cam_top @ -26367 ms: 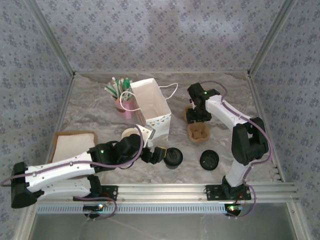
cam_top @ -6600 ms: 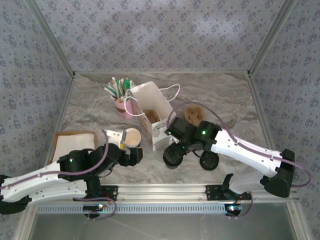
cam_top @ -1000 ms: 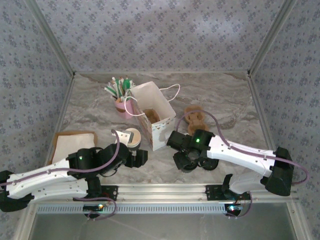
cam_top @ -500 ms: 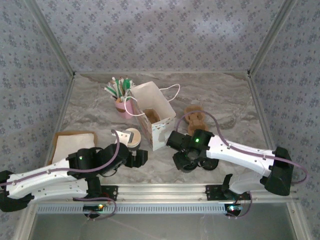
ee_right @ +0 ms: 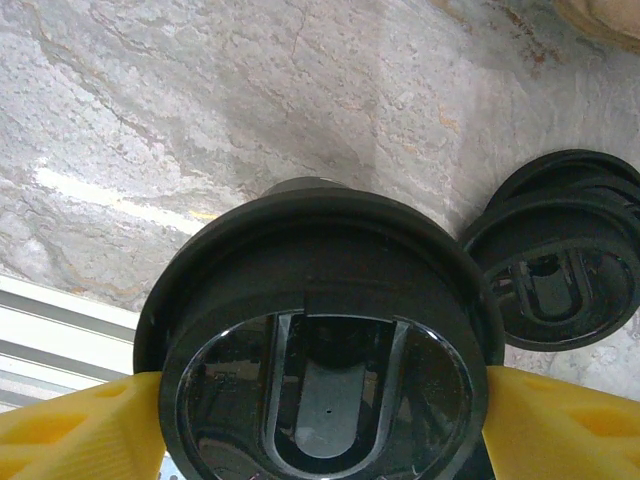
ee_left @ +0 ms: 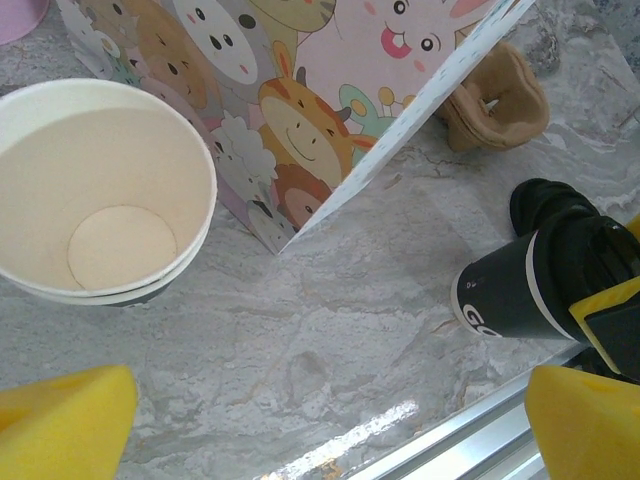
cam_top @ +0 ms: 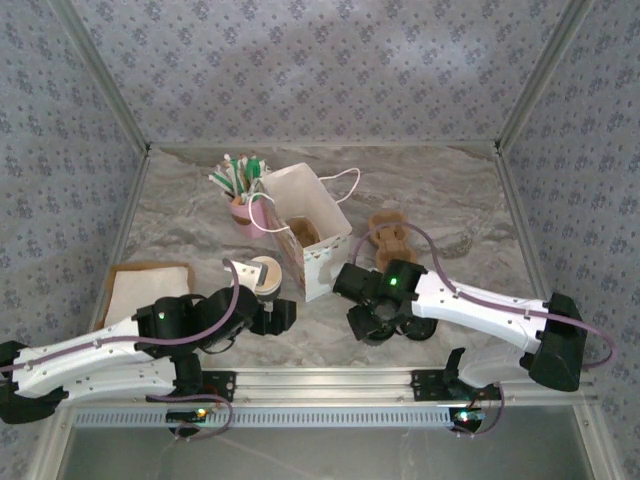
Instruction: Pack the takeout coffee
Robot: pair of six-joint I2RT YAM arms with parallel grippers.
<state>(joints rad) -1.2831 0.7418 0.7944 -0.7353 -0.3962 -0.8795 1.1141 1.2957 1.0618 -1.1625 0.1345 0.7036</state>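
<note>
The right claw (ee_right: 325, 410) is clamped on the lidded cup (ee_left: 510, 290). Its yellow pads (ee_right: 545, 415) press on opposite sides of the black lid's rim, with the jaws spread wide to take that width. The cup sits near the front edge of the surface (ee_left: 330, 330), just beside a spare lid (ee_right: 560, 275) and a short way from the open corner of the bag (ee_left: 330, 90). I cannot tell whether its base is touching the surface.

The left claw (ee_left: 320, 425) hangs with its jaws wide apart and nothing between them, near an open cup (ee_left: 100, 190) that stands empty against the bag's printed wall.

The lidded cup is probably light, though with the lid on there is no seeing whether it holds anything. The paper wall will likely give under a hard squeeze. The glossy plastic lid is stiffer but slick, and pressure on its rim could pop it off or let the cup drop away beneath it. A safer hold seems to be on the upper wall just under the lid, where the rolled rim stiffens the paper. The squeeze should be gentle and the cup kept upright. The bag is thin paper and may shift if nudged.
</note>
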